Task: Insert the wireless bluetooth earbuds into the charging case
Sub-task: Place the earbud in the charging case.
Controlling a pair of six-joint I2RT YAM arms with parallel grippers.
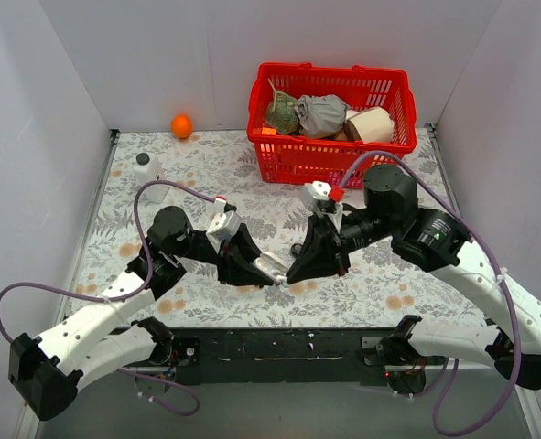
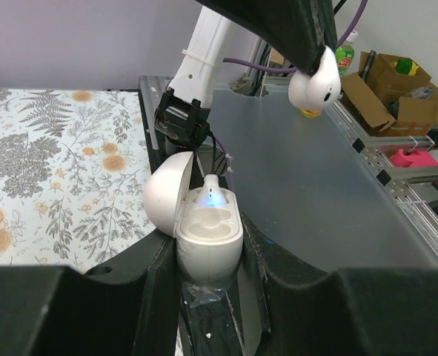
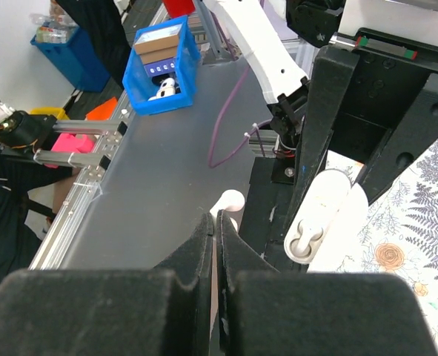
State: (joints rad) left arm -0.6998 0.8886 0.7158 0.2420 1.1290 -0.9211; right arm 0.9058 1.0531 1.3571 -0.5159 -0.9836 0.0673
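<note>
Both clamped: left jaws grip the case (image 2: pixel 206 236), right jaws an earbud (image 2: pixel 315 78).

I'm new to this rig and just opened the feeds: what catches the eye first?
At the centre, tip to tip: the left end effector grips an open white charging case, one earbud glowing blue inside, one socket empty. The right end effector holds the other white earbud near it. Behind them stands a bright red basket full of bundled items.
</note>
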